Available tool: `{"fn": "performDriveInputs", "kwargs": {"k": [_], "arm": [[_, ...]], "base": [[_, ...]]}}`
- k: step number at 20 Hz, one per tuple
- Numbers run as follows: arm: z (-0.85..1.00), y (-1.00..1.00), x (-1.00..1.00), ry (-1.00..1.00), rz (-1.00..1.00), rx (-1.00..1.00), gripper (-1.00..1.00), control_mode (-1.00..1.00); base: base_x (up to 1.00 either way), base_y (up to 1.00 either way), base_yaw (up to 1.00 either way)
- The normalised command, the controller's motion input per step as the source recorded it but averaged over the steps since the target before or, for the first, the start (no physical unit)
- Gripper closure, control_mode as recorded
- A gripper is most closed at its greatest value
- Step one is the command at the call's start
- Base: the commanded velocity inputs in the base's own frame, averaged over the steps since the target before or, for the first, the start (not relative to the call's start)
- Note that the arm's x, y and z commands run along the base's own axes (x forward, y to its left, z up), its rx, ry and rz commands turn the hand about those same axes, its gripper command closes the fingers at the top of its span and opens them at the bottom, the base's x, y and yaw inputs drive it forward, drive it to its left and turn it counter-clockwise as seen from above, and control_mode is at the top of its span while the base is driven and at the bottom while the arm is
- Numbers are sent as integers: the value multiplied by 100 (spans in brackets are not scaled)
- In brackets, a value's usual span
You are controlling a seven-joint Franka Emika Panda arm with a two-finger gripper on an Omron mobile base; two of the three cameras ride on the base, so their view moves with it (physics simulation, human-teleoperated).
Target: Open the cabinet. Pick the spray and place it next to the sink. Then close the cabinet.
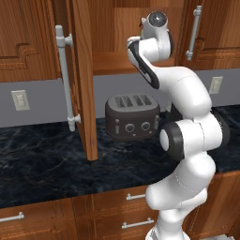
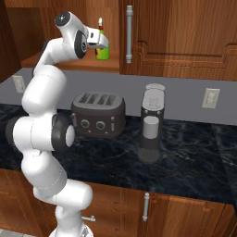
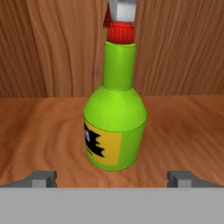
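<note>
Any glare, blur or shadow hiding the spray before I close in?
Hand view: spray sharp, evenly lit, label partly turned away, nozzle top cropped by the frame edge. Right base view: spray small, partly behind the open pincer, no glare. Left base view: arm blocks the shelf; soft render, no harsh shadows.

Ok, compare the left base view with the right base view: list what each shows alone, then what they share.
Left base view alone: the open cabinet door swung out toward the camera, and its long handle.

Right base view alone: the spray standing upright on the cabinet shelf, the open gripper right at it, and a coffee machine on the counter.

Both: the toaster, the dark marble counter, the wooden cabinets, and the white arm reaching up into the cabinet.
</note>
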Motion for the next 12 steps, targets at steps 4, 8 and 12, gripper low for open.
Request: {"fn": "performDriveInputs", "kwargs": {"k": [4, 8, 12], "arm": [[0, 0, 14, 0, 0, 0, -100, -100], [-1, 0, 19, -1, 0, 0, -100, -100], [-7, 0, 29, -2, 0, 0, -100, -100]], "base": [[0, 0, 0], [0, 0, 0], [0, 0, 0]]}}
